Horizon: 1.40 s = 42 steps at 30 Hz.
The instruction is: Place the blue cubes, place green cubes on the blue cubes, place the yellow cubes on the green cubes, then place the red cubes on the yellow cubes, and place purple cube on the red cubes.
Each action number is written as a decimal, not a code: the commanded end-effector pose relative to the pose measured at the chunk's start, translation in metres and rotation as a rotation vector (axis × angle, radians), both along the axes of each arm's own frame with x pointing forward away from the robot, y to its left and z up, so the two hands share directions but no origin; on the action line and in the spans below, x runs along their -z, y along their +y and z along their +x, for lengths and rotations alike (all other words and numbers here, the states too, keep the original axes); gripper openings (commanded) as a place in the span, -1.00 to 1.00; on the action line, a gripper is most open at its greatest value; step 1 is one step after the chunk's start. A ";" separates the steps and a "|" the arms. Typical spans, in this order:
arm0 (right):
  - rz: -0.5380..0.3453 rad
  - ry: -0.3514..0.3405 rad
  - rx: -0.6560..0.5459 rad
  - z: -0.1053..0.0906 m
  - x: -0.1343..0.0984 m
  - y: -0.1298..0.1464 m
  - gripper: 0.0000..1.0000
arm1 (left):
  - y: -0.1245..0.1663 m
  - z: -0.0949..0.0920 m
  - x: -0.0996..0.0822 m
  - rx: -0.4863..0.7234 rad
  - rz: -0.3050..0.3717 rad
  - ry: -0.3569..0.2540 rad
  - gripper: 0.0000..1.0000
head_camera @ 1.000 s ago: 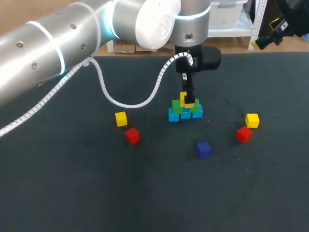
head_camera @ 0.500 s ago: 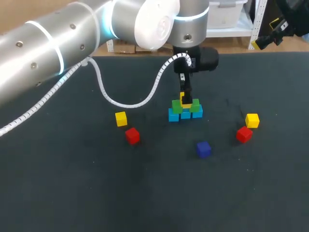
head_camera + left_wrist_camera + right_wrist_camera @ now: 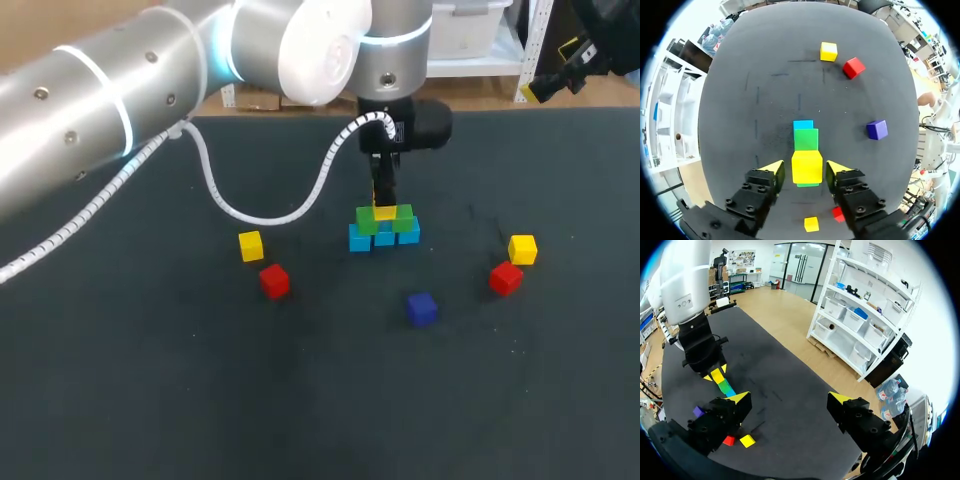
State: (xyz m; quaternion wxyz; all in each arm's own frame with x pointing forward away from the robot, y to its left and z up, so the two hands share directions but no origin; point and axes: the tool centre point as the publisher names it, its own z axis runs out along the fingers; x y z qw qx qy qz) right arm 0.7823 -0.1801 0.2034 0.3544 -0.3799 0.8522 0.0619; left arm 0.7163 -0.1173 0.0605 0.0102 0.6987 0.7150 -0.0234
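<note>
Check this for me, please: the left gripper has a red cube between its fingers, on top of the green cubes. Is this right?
Not quite: the cube between the fingers of the left gripper is yellow, not red. The left wrist view shows this yellow cube sitting on top of the green cubes.

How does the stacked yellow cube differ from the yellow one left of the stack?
The stacked yellow cube rests on the green cubes; the loose yellow cube lies on the table. The stacked one sits between the left gripper's open fingers; the loose one stands free. Same colour and shape.
</note>
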 end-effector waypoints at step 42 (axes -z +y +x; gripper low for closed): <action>-0.001 0.000 0.001 -0.001 0.000 0.000 1.00 | -0.005 0.001 -0.001 0.019 -0.001 -0.005 -0.15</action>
